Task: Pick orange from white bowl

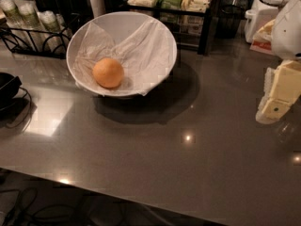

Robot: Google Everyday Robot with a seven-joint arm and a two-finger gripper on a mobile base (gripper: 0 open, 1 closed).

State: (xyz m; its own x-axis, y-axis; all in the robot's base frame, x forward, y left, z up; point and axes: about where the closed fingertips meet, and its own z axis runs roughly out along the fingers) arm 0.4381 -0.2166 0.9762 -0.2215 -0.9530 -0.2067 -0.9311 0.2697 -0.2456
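The orange (108, 73) lies inside the white bowl (123, 20), on the crumpled white paper lining, toward the bowl's left front. The bowl is tilted toward the camera and stands on the grey counter (155, 149) at the upper left of centre. My gripper (278, 98) is at the far right edge, well to the right of the bowl and above the counter, holding nothing that shows.
A black wire rack (33, 36) with cups stands at the back left. A shelf of packets (174, 4) is behind the bowl. A black object (7, 86) sits at the left edge. White containers (263, 8) stand at the back right. The counter's front edge runs along the bottom.
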